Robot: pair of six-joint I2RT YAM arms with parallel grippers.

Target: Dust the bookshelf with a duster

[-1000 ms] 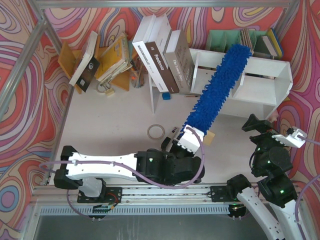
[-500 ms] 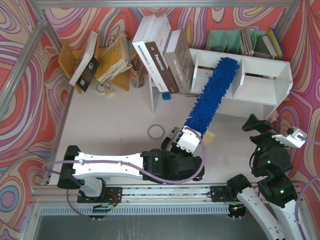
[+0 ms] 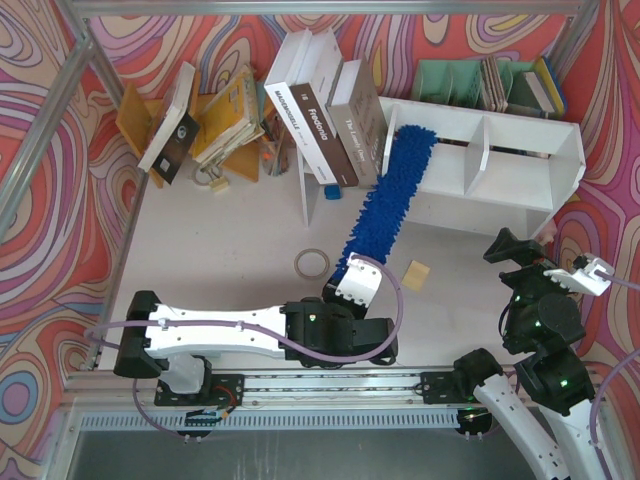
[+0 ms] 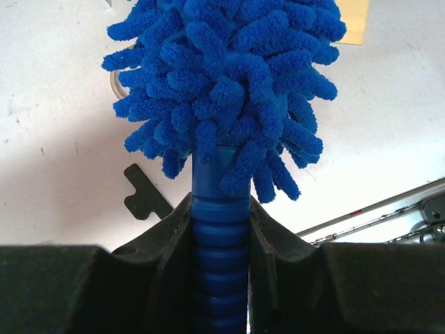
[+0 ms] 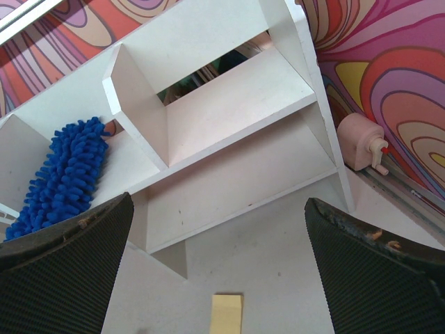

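The duster (image 3: 385, 195) is long, fluffy and bright blue. Its tip lies inside the leftmost compartment of the white bookshelf (image 3: 520, 170), close to the left end wall. My left gripper (image 3: 352, 288) is shut on the duster's ribbed blue handle (image 4: 219, 240), with the fluffy head (image 4: 226, 76) spreading just above the jaws. My right gripper (image 3: 550, 262) hangs open and empty in front of the shelf's right end. In the right wrist view the bookshelf (image 5: 229, 111) fills the frame, the duster (image 5: 66, 174) shows at its left, and the right gripper (image 5: 217, 209) stands wide.
Large books (image 3: 325, 115) lean against the shelf's left end. A tan rack with books (image 3: 215, 115) stands at the back left and a pale green organizer (image 3: 460, 80) behind the shelf. A tape ring (image 3: 312, 263) and a yellow note pad (image 3: 415, 275) lie on the table.
The left arm has swung the duster to the left. Its head slid from the middle divider of the bookshelf into the leftmost compartment. The right arm has stayed still.
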